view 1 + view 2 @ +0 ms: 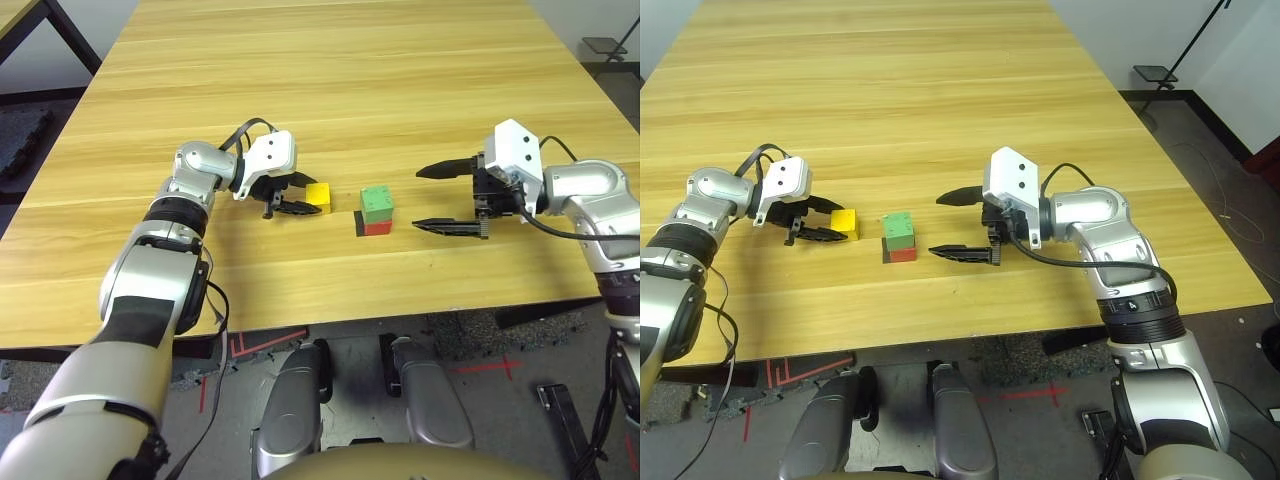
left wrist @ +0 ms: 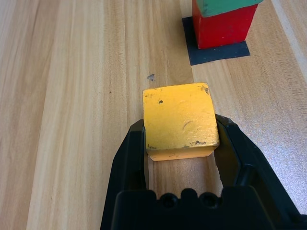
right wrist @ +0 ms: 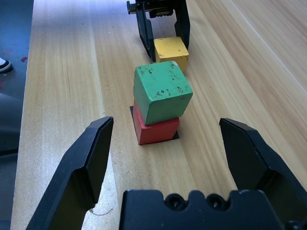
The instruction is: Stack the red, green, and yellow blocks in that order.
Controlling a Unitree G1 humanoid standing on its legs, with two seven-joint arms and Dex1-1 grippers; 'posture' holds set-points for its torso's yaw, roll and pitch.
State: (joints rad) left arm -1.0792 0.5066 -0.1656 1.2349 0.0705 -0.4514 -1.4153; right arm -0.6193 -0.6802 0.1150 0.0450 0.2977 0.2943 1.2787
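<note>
The green block (image 1: 376, 203) sits on the red block (image 1: 377, 228), turned a little askew, and the red block stands on a flat black square marker (image 2: 218, 50). Just to the left of this stack is the yellow block (image 1: 318, 196). My left gripper (image 2: 180, 124) is shut on the yellow block, one black finger pressed against each side, low over the table. To the right of the stack my right gripper (image 1: 418, 198) is open wide, its fingers pointing at the stack and holding nothing. It stands apart from the blocks.
The wooden table (image 1: 330, 90) stretches far back behind the blocks. Its front edge runs close below both grippers. A dark table leg (image 1: 60, 35) stands at the far left beyond the table.
</note>
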